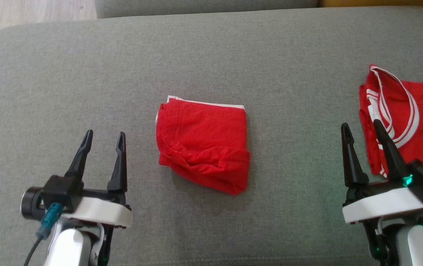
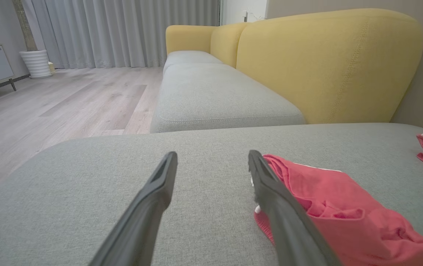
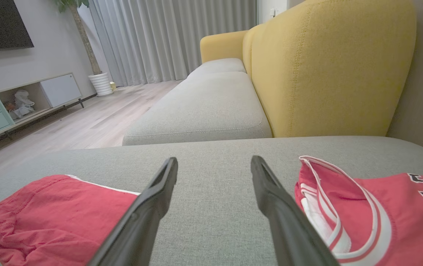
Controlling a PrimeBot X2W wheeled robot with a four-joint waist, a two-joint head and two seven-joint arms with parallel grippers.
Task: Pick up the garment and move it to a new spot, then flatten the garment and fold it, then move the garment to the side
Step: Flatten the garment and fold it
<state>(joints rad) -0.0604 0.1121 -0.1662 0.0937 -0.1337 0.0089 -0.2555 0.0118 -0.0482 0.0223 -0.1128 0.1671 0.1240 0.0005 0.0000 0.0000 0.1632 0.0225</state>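
When looking down from the head, find the small folded red cloth garment with a white-edged far side [image 1: 203, 142] lying at the middle of the broad grey woven sofa cushion [image 1: 86, 74]. Folded to a rough rectangle: flat toward the far edge, bunched into a thick roll along the near edge and near right corner. Held by nothing, touched by neither gripper. To its left, near but apart: left gripper [image 1: 106, 133] with two long dark fingers, spread wide, pinching nothing, tips aimed away from the robot. To its right, somewhat farther off: right gripper [image 1: 360, 124], dark-fingered too, likewise spread wide and empty. Just beside that gripper's right-hand finger: a loosely laid red jersey with white striped neckline and black-outlined white lettering, resting at the cushion's right end, well apart from the folded piece. Overlapped by the finger in the head view; contact impossible to tell. Beyond the cushion: a second grey seat cushion [image 2: 215, 96] and a mustard-yellow upholstered backrest [image 2: 326, 62]. Farther out: pale wood-plank floor [image 2: 49, 107], long grey pleated curtains [image 2: 123, 33], a white ribbed planter [image 2: 36, 62], a low white-and-teal cabinet [image 3: 60, 90] along the wall.
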